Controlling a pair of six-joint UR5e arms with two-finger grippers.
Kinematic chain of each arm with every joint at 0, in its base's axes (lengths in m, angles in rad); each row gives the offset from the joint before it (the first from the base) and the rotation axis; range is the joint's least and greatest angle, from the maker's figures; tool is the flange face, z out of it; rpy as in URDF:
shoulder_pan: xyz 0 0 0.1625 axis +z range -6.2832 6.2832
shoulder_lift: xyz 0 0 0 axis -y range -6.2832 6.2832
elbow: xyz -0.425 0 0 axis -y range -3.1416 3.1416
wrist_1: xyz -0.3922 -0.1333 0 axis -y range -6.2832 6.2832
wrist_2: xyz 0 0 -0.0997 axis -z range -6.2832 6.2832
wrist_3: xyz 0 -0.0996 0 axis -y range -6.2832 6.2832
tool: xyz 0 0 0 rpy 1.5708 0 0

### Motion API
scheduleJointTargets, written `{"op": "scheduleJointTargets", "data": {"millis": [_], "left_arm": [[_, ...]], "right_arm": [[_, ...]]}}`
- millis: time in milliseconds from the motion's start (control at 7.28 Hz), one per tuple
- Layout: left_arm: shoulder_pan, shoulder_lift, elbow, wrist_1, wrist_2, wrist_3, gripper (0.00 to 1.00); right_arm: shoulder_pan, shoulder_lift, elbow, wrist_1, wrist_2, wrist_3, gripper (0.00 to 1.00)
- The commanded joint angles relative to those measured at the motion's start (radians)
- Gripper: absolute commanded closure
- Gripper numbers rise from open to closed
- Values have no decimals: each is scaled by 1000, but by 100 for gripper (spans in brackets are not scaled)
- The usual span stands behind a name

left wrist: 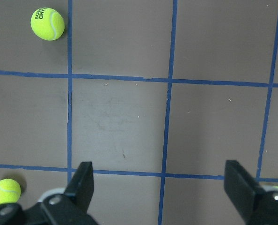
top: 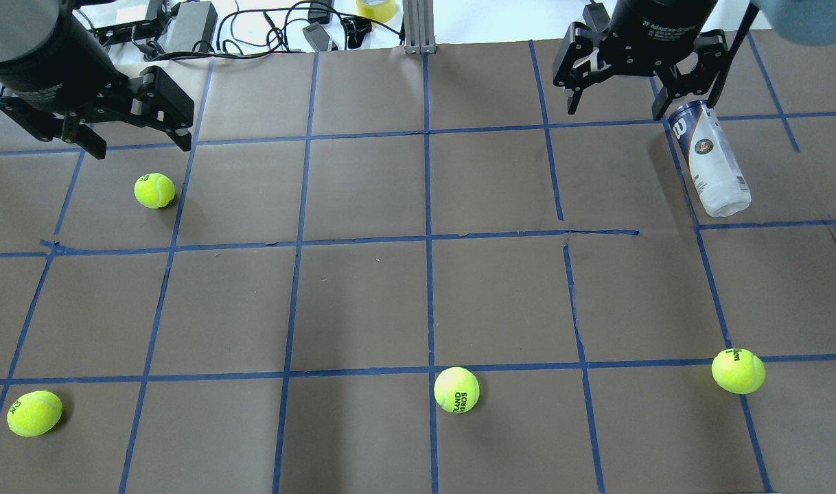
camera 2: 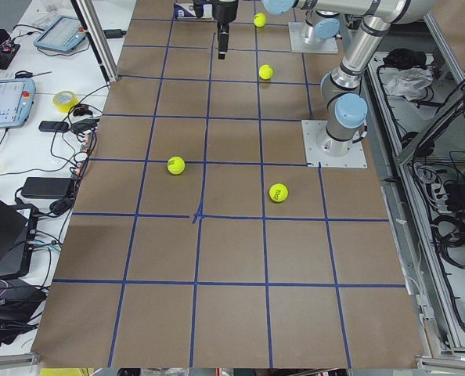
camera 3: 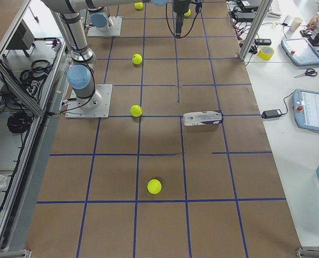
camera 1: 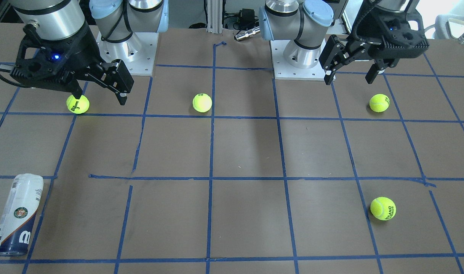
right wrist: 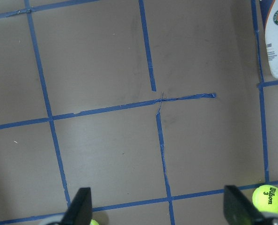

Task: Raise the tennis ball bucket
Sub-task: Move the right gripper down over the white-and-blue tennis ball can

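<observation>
On the left of the overhead view, the left gripper point(top: 142, 147) hung above the brown table point(top: 363, 302), fingers spread wide with nothing between them. Its own wrist camera showed only the fingertips point(left wrist: 83, 180), the rest being cut off by the lower edge. One ball point(top: 34, 413) lay just outside its left finger, its lower edge hidden in that wrist view by the gripper's body. A sliver of yellow beside the other finger was too small to make out. Another ball point(top: 154, 190) lay ahead of this gripper and to its left. A third ball point(top: 456, 390) sat between the two grippers.

The right gripper point(top: 614, 112) was likewise spread and empty, clear of the table. A ball marked Wilson point(camera 1: 78, 104) lay just outside its right finger, and in the front view that finger covered the ball's top edge.

The tennis-ball can point(top: 710, 158) lay on its side on the table, untouched. It was well ahead of the right gripper and off to its right, navy end pointing away from the robot. From overhead, that end ran into the gripper's dark outline and its rim was hard to separate. The right wrist camera cut the can off at the corner, leaving only the emblem and the white end.
</observation>
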State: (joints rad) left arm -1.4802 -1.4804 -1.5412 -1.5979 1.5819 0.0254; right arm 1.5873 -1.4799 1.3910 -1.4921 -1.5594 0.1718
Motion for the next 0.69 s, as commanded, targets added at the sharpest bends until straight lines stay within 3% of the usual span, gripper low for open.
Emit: {"op": "scheduleJointTargets", "data": {"millis": [0, 275, 550], "left_arm": [[1, -1, 0, 1, 9, 1, 0], [1, 0, -2, 0, 3, 1, 0], [-2, -5, 0, -10, -6, -1, 0]], "right_arm": [[-74, 30, 0, -28, -1, -69, 0], [-148, 117, 0, -58, -7, -71, 0], [-292, 243, -13, -196, -7, -220, 0]]}}
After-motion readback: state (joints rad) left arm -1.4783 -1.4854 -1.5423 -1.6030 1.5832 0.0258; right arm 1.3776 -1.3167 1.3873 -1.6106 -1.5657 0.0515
